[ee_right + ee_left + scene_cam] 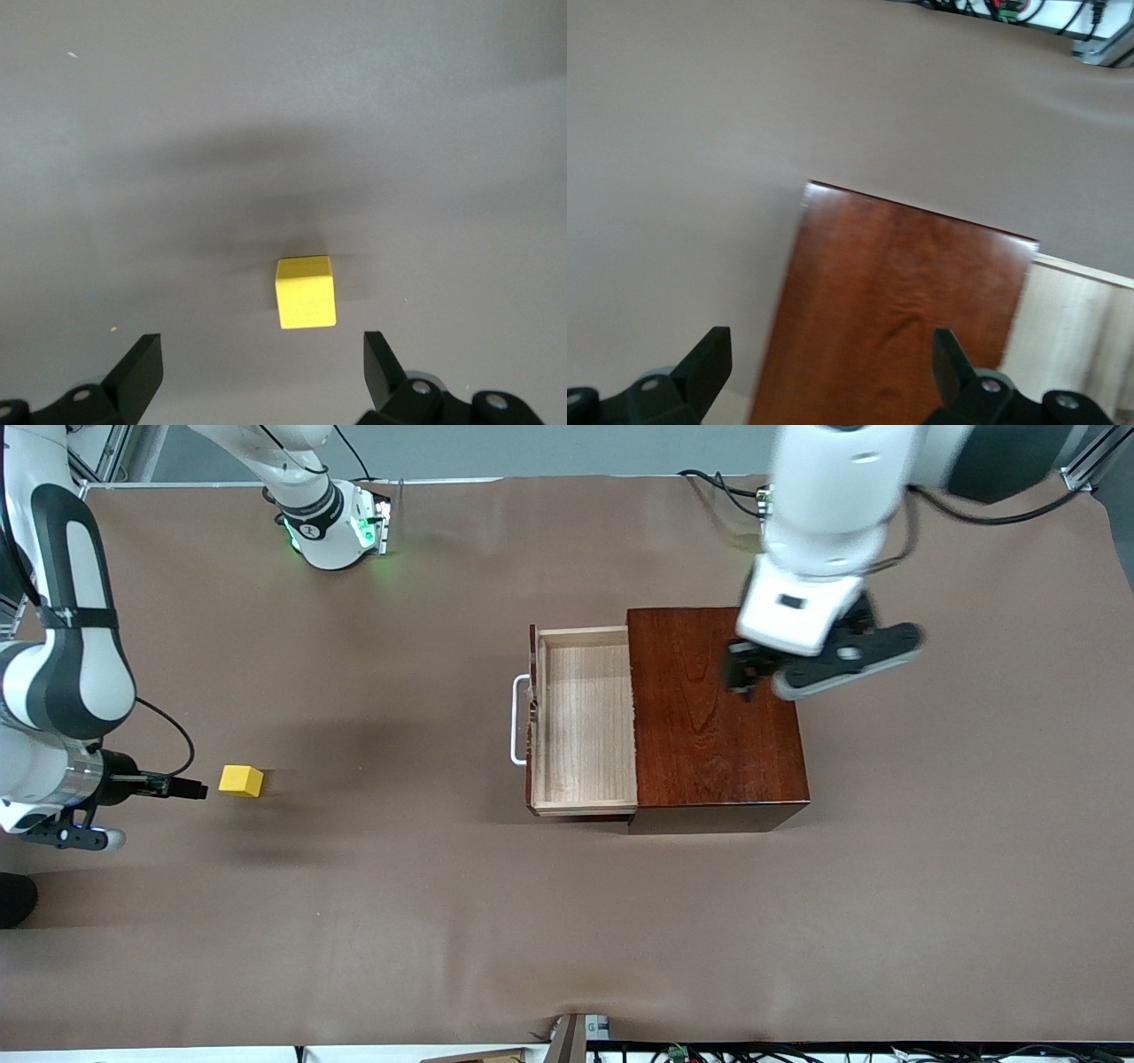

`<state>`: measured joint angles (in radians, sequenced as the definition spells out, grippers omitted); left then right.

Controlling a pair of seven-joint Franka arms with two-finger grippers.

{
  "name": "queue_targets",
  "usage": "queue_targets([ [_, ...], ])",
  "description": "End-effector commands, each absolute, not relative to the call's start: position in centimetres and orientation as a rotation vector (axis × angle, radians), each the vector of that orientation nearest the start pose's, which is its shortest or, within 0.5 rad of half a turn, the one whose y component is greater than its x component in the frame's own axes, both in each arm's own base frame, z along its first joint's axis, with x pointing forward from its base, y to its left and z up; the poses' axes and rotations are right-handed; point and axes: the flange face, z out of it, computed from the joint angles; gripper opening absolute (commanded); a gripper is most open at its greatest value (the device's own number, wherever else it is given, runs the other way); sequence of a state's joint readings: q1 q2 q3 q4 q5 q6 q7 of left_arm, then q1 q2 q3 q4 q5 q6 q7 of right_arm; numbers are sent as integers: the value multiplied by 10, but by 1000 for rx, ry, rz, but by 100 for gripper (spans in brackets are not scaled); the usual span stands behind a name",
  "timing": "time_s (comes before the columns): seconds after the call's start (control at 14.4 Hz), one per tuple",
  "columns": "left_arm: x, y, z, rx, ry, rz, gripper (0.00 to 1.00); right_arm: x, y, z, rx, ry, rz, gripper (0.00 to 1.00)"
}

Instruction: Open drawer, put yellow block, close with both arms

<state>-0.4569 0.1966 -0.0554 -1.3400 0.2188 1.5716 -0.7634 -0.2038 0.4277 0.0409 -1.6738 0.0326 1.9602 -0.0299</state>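
Brown table cover (pixel 443 921) spans our whole workspace. We see the drawer (pixel 586 722) pulled out of the reddish-brown wooden box (pixel 713 717), tray empty, white handle (pixel 519 720) toward the right arm's end. Left gripper (pixel 753 677) hangs over the box top w/ fingers spread, holding nothing. Right gripper (pixel 263 376) is over the table near the yellow block (pixel 241 780), fingers spread wide, block resting on the table, well apart from the drawer.

The yellow block (pixel 241 780) sits well apart from the pulled-out drawer (pixel 585 722), toward the right arm's end.
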Motion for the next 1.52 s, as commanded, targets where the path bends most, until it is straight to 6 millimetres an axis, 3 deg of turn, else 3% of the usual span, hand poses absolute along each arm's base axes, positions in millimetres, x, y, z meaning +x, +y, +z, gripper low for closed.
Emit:
queue_targets([
  [0.0, 534, -233, 632, -2978, -322, -196, 100, 634, -109, 330, -3070, 261, 193, 100],
  [0.35, 529, -162, 650, -3007, -271, -169, 100, 630, -109, 291, -3062, 267, 223, 100],
  [0.55, 524, -107, 657, -3055, -210, -134, 100, 616, -113, 262, -3067, 284, 183, 100],
  [0.69, 519, -83, 658, -3070, -171, -121, 100, 610, -111, 251, -3069, 283, 172, 100],
  [1.04, 515, -45, 662, -3073, -72, -114, 100, 597, -115, 231, -3072, 293, 143, 100],
  [1.39, 517, -43, 669, -3115, -50, -119, 100, 586, -113, 216, -3067, 297, 176, 100],
  [1.46, 516, -44, 667, -3116, 0, -109, 100, 585, -112, 214, -3066, 295, 183, 94],
])
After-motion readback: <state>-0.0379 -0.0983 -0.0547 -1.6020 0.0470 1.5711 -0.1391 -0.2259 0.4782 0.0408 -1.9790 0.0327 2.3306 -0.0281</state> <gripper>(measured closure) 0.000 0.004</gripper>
